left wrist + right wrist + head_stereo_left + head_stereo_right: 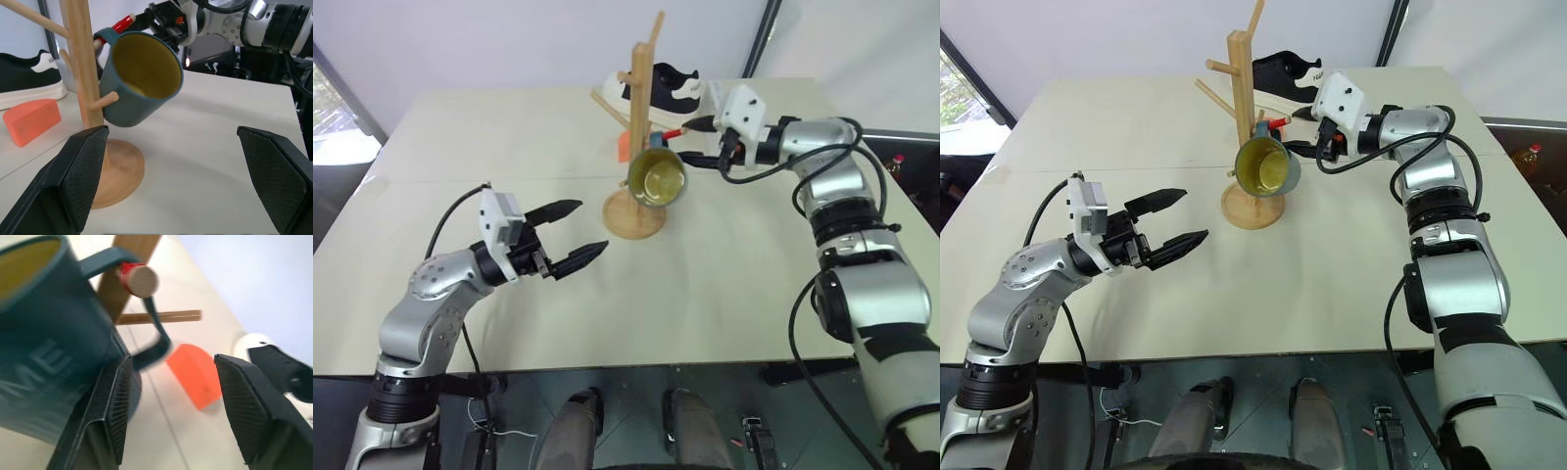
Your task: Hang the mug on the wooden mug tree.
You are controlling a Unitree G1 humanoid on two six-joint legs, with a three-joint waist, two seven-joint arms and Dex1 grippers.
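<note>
One mug [656, 177] hung by its handle on a red-tipped peg of the single wooden mug tree [637, 137] on the desk [509, 137]. The right end effector [168, 396], fingers parted, appeared to have let go, though one pad possibly brushed the mug. Next move: back away cleanly. The left end effector [570, 232] hovered wide open, empty.

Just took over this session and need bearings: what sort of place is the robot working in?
Probably a lab or test room set up for the job, not a kitchen: a plain cream table against a bare wall, holding unrelated props, namely a wooden mug tree, a black-and-white sneaker and an orange wedge.
</note>
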